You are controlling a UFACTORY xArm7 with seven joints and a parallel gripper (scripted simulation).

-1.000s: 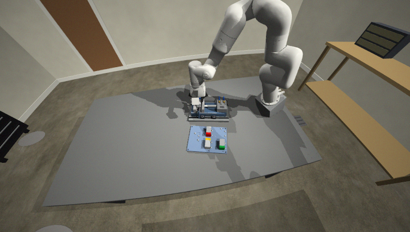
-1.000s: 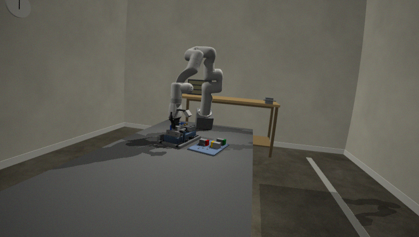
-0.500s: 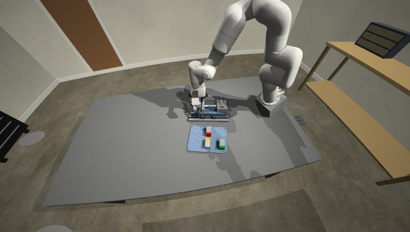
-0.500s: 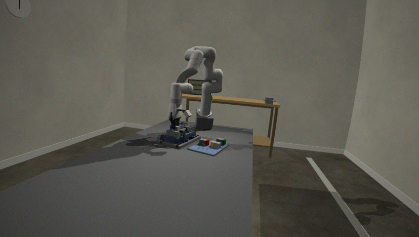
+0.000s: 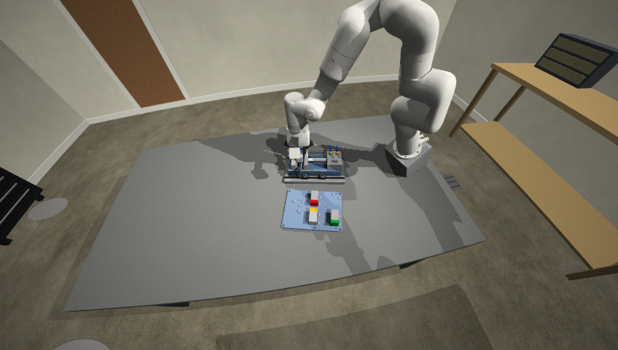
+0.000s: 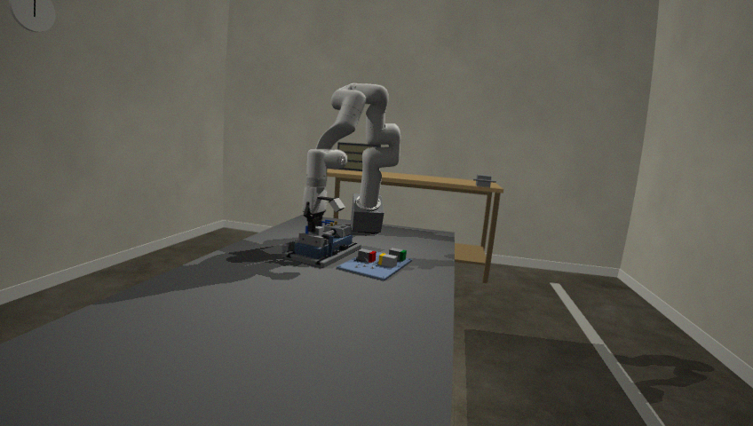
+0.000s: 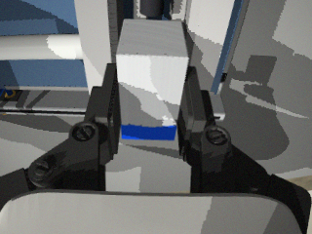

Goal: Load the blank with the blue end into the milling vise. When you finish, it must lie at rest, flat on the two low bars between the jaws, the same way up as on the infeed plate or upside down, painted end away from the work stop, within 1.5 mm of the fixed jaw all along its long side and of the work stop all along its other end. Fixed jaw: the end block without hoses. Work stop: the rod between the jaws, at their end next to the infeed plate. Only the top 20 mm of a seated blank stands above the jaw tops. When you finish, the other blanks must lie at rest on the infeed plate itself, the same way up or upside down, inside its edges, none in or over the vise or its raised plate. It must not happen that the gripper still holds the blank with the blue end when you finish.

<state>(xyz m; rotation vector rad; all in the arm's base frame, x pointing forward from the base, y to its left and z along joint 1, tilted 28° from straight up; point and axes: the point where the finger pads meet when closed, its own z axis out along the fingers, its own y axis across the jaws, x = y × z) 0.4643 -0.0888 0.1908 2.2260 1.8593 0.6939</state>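
My gripper (image 7: 150,84) is shut on the blank with the blue end (image 7: 150,83), over the space between the vise jaws. The wrist view shows the painted end away from the dark work stop rod (image 7: 151,8), its plain end towards it. The fixed jaw (image 7: 210,24) is at the blank's right, the sliding jaw (image 7: 97,44) at its left. Whether the blank touches jaw, stop or low bars cannot be told. The milling vise (image 5: 321,172) (image 6: 312,249) stands behind the infeed plate (image 5: 291,221) (image 6: 361,269). Fingers hide much of the blank in the top and exterior views.
Red-ended (image 5: 314,196) (image 6: 364,256), yellow-ended (image 5: 313,216) (image 6: 389,260) and green-ended (image 5: 334,215) (image 6: 396,253) blanks lie on the infeed plate among small pins. The hose block (image 5: 334,159) is at the vise's end nearest the arm base (image 5: 407,160).
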